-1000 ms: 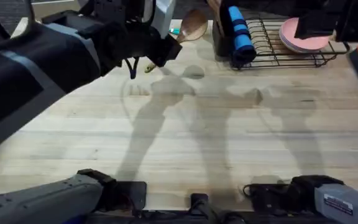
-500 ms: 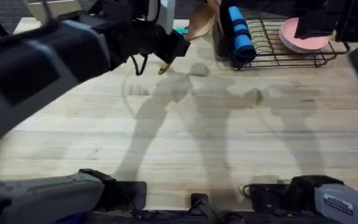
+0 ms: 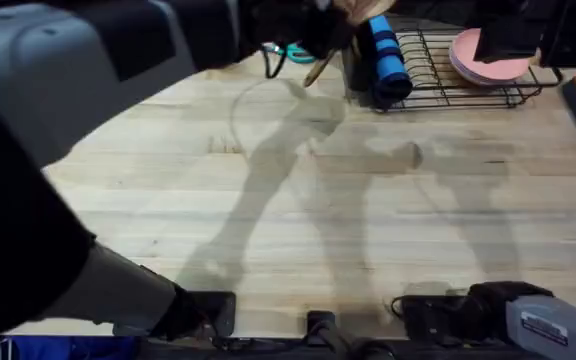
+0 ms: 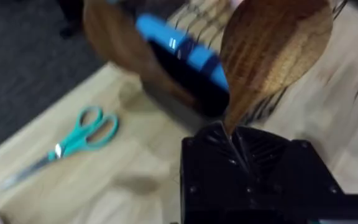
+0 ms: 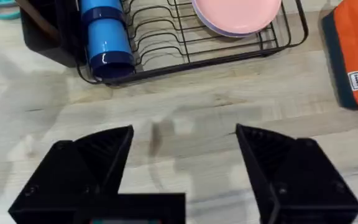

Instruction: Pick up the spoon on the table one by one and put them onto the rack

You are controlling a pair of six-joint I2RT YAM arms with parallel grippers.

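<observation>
Spoon transfer looks close to its end: the left gripper (image 4: 238,152) is clamped on the thin handle of a light tan wooden spoon (image 4: 272,50), with the bowl standing up above the fingers, just beside the black cutlery holder (image 4: 188,93) at the left end of the rack (image 5: 216,43). Gripping the handle high probably leaves the bowl free to stick up once the handle is dropped into the holder. A darker reddish-brown spoon (image 4: 114,37) already stands in that holder, bowl up, its grain smooth and glossy.

The rack is black wire with upright slots; a blue cylindrical cup (image 5: 106,34) lies across its left part, and a stack of pink plates (image 5: 238,14) sits at the right end. A pair of teal-handled scissors (image 4: 73,140) lies flat on the table (image 3: 298,220), a pale butcher-block top of plank strips, left of the holder. An orange pouch (image 5: 353,53) rests to the right of the rack.

The right gripper (image 5: 185,155) hangs above bare table on the near side of the rack, its black fingers wide apart and holding nothing.
</observation>
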